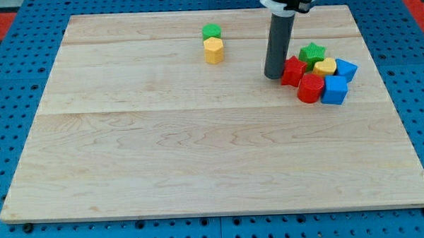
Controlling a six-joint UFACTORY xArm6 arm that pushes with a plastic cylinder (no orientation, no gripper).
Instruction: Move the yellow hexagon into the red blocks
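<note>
The yellow hexagon (214,50) sits near the view's top centre, touching a green block (211,31) just above it. Two red blocks lie at the view's right: a red star-like block (292,71) and a red rounded block (311,89) below it. My tip (274,76) rests on the board just left of the red star-like block, touching or nearly touching it. The tip is well to the right of the yellow hexagon.
A green star (311,53), a yellow heart-like block (325,66), a blue block (346,69) and a blue cube (335,90) crowd around the red blocks. The wooden board (199,155) lies on a blue pegboard surface.
</note>
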